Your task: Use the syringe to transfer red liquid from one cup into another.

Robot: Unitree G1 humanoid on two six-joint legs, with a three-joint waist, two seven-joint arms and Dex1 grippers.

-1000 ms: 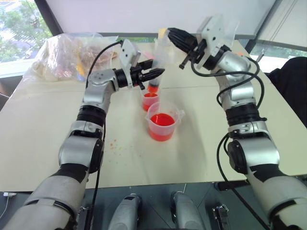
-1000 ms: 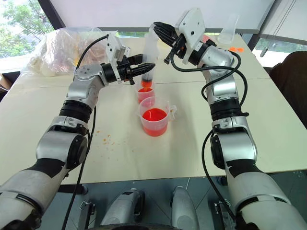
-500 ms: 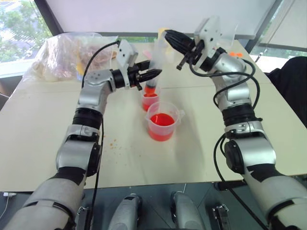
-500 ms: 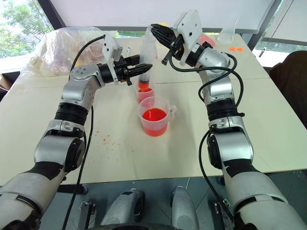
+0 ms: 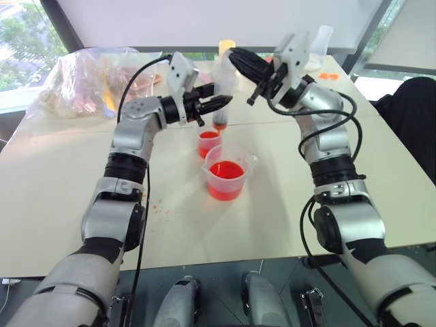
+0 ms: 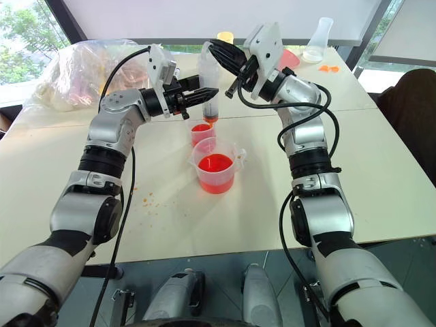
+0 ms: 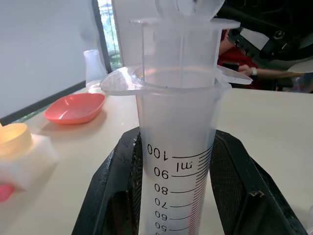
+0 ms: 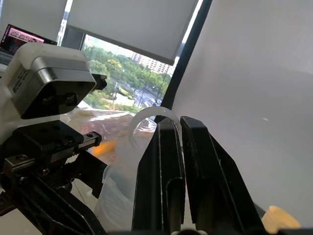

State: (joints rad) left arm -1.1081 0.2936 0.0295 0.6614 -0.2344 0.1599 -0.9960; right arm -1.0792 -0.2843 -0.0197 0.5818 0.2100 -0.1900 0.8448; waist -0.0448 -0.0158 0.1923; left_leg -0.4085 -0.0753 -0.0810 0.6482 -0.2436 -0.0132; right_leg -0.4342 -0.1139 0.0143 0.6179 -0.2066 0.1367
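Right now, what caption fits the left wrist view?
Left end effector clamps the syringe barrel below its hundred mark.

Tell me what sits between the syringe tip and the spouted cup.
The narrower cup, holding red liquid, stands between the syringe and the spouted cup, seen in the eye views.

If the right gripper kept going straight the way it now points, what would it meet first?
Most likely the syringe: the right gripper points straight at its top end. Whether they already touch is unclear.
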